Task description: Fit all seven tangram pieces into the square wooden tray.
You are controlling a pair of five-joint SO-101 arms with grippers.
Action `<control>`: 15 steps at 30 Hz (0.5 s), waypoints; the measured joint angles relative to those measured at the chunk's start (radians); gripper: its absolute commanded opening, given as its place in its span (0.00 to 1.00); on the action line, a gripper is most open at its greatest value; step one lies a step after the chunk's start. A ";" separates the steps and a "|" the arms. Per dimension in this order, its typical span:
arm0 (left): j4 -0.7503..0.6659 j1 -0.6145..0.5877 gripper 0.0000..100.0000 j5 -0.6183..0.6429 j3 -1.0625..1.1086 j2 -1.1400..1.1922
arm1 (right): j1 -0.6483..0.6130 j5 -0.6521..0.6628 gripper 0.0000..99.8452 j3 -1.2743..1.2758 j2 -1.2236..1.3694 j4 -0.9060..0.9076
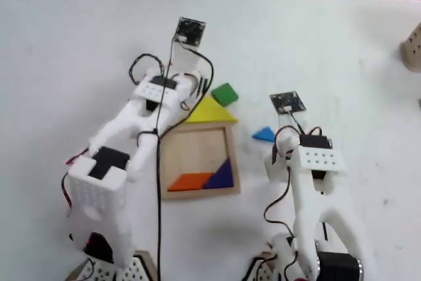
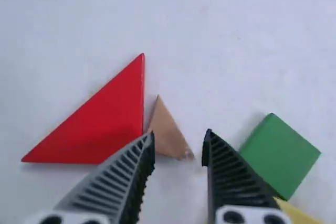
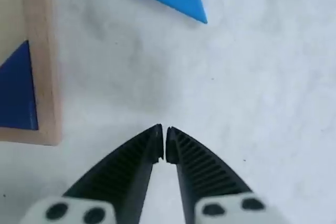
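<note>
High view shows the square wooden tray [image 1: 197, 146] near the table's middle, with an orange piece [image 1: 191, 181] and a dark blue piece [image 1: 222, 174] lying inside along its near edge. A yellow triangle [image 1: 210, 110] lies at the tray's far rim. A green square [image 1: 225, 93] sits just beyond it, and a light blue triangle [image 1: 264, 134] lies to the tray's right. The left gripper [image 2: 178, 140] is spread above the table, pinching nothing. A small tan triangle [image 2: 167, 132] lies between its tips, with a red triangle [image 2: 100, 124] just beside that piece. The right gripper [image 3: 162, 132] hangs right of the tray, its fingers pressed together on nothing.
</note>
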 measured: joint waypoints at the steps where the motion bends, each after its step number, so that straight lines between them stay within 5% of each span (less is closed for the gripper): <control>1: 0.000 -0.012 0.17 0.000 0.000 0.000 | 0.000 0.000 0.02 0.000 0.000 0.000; 10: -0.104 -0.058 0.16 0.000 -0.052 0.086 | 0.000 0.000 0.02 0.012 0.000 0.000; 15: -0.038 -0.087 0.16 0.000 -0.252 0.204 | 0.000 0.000 0.02 0.018 0.000 0.000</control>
